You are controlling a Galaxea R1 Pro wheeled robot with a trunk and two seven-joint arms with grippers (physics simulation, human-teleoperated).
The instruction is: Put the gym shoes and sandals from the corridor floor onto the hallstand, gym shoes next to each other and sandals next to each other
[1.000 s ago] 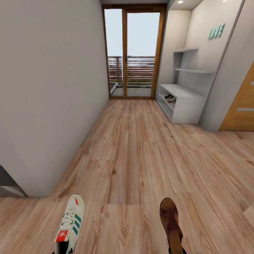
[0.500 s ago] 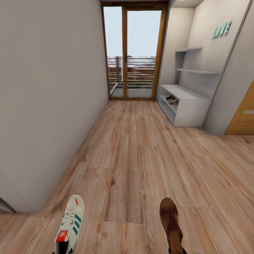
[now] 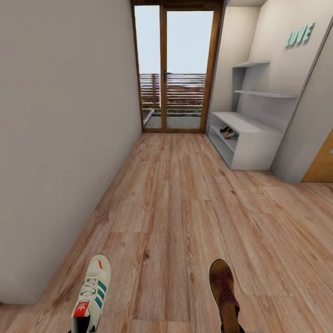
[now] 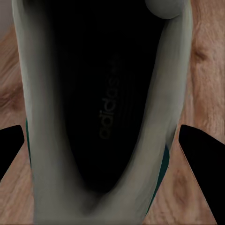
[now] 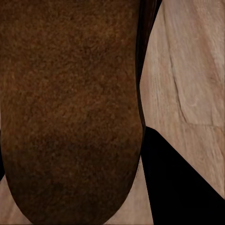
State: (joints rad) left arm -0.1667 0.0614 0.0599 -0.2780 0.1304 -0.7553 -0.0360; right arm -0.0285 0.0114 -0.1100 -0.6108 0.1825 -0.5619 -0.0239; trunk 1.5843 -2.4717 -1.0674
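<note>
A cream-white gym shoe (image 3: 92,296) with green stripes hangs above the corridor floor (image 3: 171,217) at the head view's lower left. My left gripper (image 4: 108,154) is shut on it, its dark fingers (image 4: 201,150) flanking the shoe's opening. At lower right a dark brown sandal (image 3: 224,293) is held the same way, my right gripper (image 5: 89,178) shut on it. The pale grey hallstand (image 3: 254,143) stands ahead against the right wall. On the open shelf under its bench top lie a second gym shoe (image 3: 231,134) and a dark sandal (image 3: 224,129), side by side.
A grey wall (image 3: 64,138) runs along the left side. A glass door with a wooden frame (image 3: 178,69) closes the corridor's far end. A wooden door (image 3: 321,166) sits on the right, nearer than the hallstand. Green letters (image 3: 299,36) hang above its upper shelves.
The camera has moved forward along the corridor, so the hallstand and door look nearer. Both held shoes keep their place in the view.
</note>
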